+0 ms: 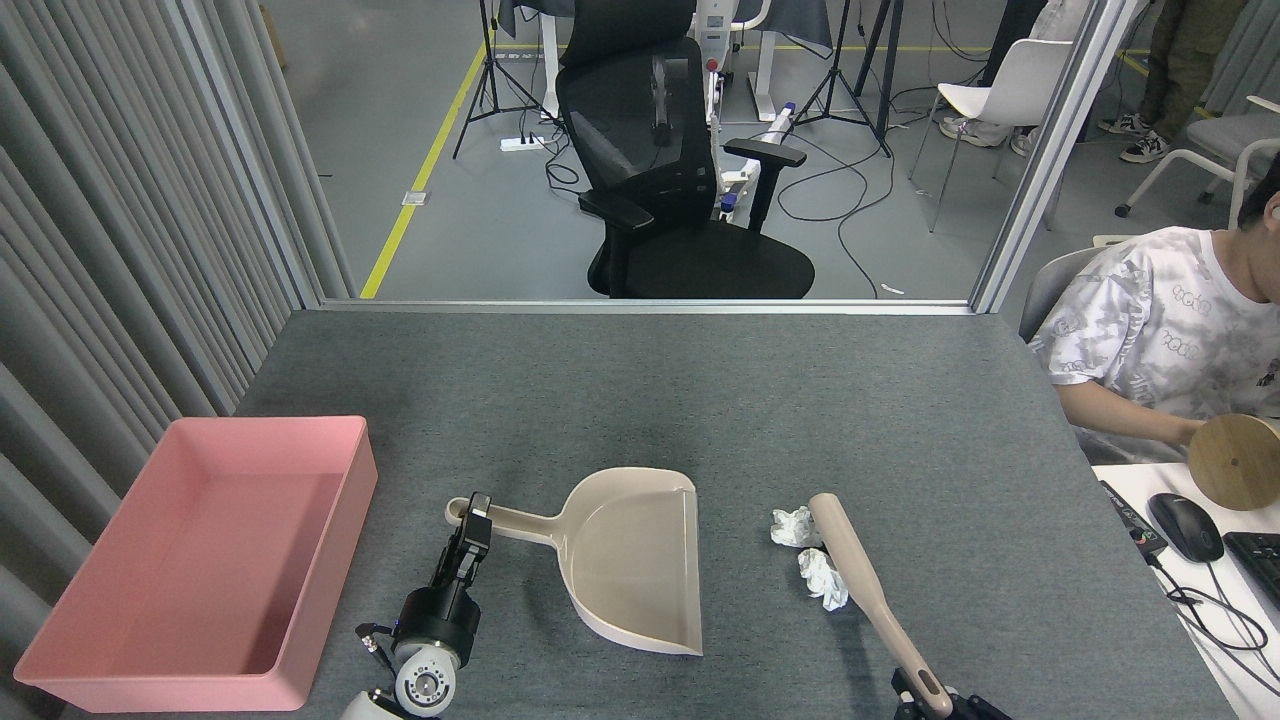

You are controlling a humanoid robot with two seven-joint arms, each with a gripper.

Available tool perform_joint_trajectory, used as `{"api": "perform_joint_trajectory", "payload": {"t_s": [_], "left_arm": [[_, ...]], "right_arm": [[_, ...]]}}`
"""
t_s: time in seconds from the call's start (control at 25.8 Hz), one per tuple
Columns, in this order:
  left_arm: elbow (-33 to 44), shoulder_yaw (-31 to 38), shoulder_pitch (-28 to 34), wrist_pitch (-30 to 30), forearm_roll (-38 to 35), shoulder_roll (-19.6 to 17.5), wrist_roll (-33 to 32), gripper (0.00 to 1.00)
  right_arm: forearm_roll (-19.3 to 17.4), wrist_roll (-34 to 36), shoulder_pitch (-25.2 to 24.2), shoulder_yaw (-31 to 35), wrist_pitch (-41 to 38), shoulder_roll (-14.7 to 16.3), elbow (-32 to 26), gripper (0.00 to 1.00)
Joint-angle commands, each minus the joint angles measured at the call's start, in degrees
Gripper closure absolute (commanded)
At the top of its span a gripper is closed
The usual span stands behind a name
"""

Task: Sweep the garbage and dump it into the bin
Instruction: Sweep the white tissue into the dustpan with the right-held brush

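Garbage (pixel 812 556) counts two white tissue wads on the grey table (pixel 640 400), toward its near edge and a little right of centre: one wad at the brush's far tip, the other just nearer, both touching the left side of the brush (pixel 862 590). One brush, beige, lies slanted from those wads back toward the near edge, where its handle end meets the right gripper (pixel 935 705); only a dark sliver of that gripper shows at the frame bottom, closed around the handle. One beige dustpan (pixel 632 560) sits left of the wads, apart from them, its open mouth turned toward them and its handle pointing toward the left edge. Left gripper (pixel 472 520) clamps the end of that handle between narrow fingers. One bin (pixel 345 470), pink and with nothing inside, stands at the near left corner of the table, well apart from the dustpan. One person in a patterned white shirt (pixel 1150 330) sits beyond the right edge.
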State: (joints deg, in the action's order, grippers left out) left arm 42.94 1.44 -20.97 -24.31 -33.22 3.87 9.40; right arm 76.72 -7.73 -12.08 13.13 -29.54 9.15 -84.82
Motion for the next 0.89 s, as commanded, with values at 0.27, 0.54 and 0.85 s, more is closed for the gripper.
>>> {"api": "perform_joint_trajectory", "payload": {"t_s": [0.27,0.54,0.85], "left_arm": [[2.0,0.1,2.4,0.0,0.0,-0.1,-0.3,0.67],[2.8,0.0,3.0,0.0,0.0,0.0,-0.3,0.67],[2.8,0.0,3.3,0.0,0.0,0.0,-0.3,0.67]], "right_arm": [[6.9,-0.9,-0.4,-8.7,1.1,-8.5,-0.4,1.0],[7.3,-0.9,1.5,-19.9,8.5,-11.8,0.2,1.0],[5.3,1.7,2.5,-25.4,11.5,-12.3,-0.8,1.0]]}}
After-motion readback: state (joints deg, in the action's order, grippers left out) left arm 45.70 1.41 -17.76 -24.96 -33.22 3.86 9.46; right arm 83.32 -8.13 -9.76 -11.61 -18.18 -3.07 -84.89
